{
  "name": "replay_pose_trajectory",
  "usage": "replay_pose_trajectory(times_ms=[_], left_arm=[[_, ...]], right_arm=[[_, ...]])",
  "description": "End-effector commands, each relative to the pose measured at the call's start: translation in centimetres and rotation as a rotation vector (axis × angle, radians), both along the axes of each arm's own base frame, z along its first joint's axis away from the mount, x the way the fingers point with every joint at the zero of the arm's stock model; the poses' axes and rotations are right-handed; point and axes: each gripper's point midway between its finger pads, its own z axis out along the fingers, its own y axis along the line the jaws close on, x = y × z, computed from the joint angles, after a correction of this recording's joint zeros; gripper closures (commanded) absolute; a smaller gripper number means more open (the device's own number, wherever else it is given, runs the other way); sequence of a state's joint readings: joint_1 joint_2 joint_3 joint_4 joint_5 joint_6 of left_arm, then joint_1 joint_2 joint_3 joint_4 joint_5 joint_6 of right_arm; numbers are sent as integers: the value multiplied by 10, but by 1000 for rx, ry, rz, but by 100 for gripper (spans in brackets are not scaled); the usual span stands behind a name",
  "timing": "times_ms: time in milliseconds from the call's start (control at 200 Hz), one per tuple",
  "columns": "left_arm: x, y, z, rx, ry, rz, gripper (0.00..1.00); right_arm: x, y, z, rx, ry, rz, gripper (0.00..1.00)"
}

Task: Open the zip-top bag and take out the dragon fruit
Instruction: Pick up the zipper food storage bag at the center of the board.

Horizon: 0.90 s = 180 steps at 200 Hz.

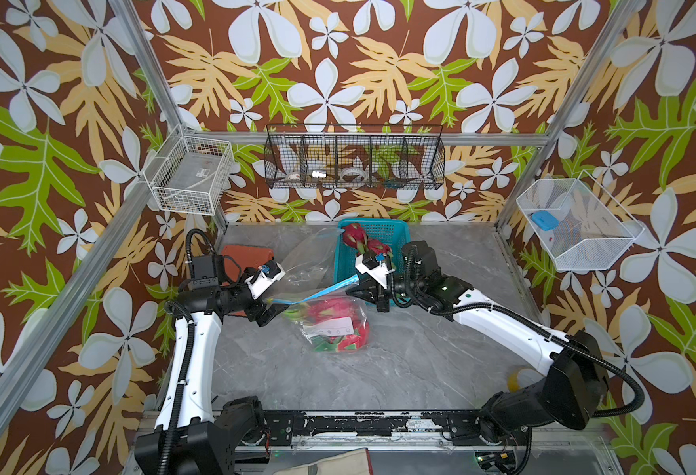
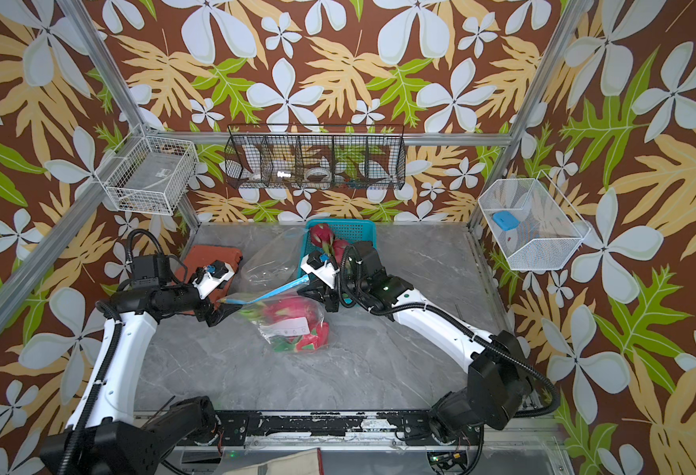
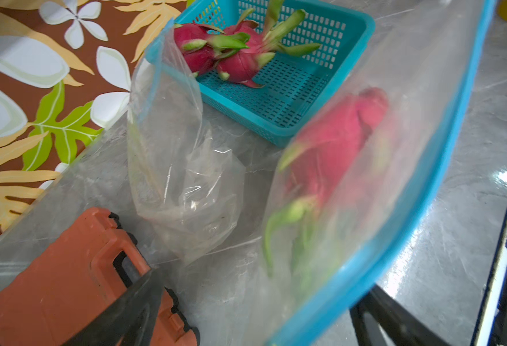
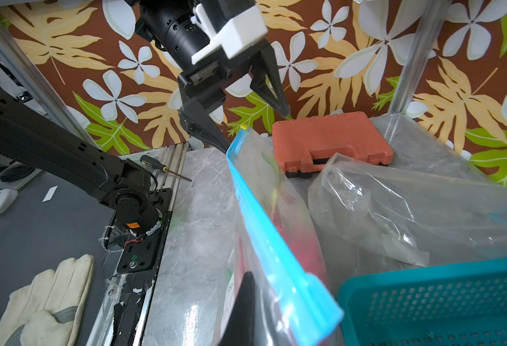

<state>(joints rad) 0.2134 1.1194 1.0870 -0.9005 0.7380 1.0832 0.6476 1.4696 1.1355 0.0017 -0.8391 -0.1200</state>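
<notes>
Left gripper (image 1: pixel 269 310) appears in both top views with its jaws spread wide and gripping nothing, at one end of the blue zip strip (image 1: pixel 313 293) of a clear plastic zip-top bag (image 1: pixel 340 333). The body of the bag rests mid-table on the grey marble tabletop (image 1: pixel 400 362). The right gripper (image 1: pixel 353 288) is clamped on the strip's other end, just beside a teal perforated plastic basket (image 1: pixel 383 222). Pink, green-scaled dragon fruit (image 1: pixel 330 311) sit inside the bag, and two more fruits (image 1: pixel 356 235) lie in the basket. An empty crumpled clear bag (image 1: pixel 309 255) and an orange plastic tool case (image 1: pixel 251 255) lie behind the left gripper.

From the left wrist, the strip (image 3: pixel 426 194) runs between the parted black fingers (image 3: pixel 132 305), and one blurred fruit (image 3: pixel 336 143) shows behind the film.

From the right wrist, the left gripper's (image 4: pixel 256 131) fingers straddle the strip's yellow-tabbed end, and the right gripper's own black finger (image 4: pixel 243 299) presses the bag beside the strip.
</notes>
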Motion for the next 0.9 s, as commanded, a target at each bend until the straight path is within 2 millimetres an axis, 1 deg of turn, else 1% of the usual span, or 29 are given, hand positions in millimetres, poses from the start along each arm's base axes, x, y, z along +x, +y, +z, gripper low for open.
replay_pose_trajectory(times_ms=[0, 50, 115, 185, 315, 330, 425, 490, 550, 585, 646, 716, 736, 831, 871, 896], left_arm=[[-30, -12, -12, 8, 58, -142, 7], [-38, -13, -18, 12, 90, -165, 9], [-41, -13, -23, 20, 103, -177, 14], [-37, -12, -23, 26, 78, -167, 19], [-28, -11, -15, 48, -25, -157, 33], [-27, -11, -14, 49, -31, -156, 36], [-24, -11, -6, 55, -73, -156, 44], [-23, -12, -1, 51, -85, -159, 51], [-23, -13, 4, 54, -95, -169, 63], [-25, -13, 4, 64, -96, -182, 74], [-28, -13, 4, 84, -93, -202, 87], [-32, -13, 4, 101, -92, -215, 100], [-33, -14, 4, 102, -94, -216, 100], [-35, -15, 11, 112, -127, -220, 100], [-36, -17, 16, 113, -146, -220, 100], [-36, -19, 20, 114, -156, -222, 100]], right_arm=[[-1, -7, -1, 8, -18, -11, 100], [0, -10, -3, 5, -18, -18, 100], [1, -13, -5, 3, -12, -28, 100], [1, -14, -5, 1, -8, -31, 100], [2, -15, -1, 7, -8, -40, 100], [2, -15, -1, 8, -7, -40, 100], [3, -15, 4, 15, -3, -47, 100], [3, -14, 9, 23, -5, -47, 100], [4, -14, 13, 26, -9, -53, 100], [5, -15, 14, 26, -9, -61, 100], [7, -16, 15, 23, -17, -79, 100], [12, -18, 16, 14, -23, -108, 93], [13, -19, 16, 13, -25, -114, 91], [22, -22, 19, -4, -49, -160, 72], [25, -24, 22, -14, -77, -178, 62], [29, -26, 25, -22, -101, -201, 57]])
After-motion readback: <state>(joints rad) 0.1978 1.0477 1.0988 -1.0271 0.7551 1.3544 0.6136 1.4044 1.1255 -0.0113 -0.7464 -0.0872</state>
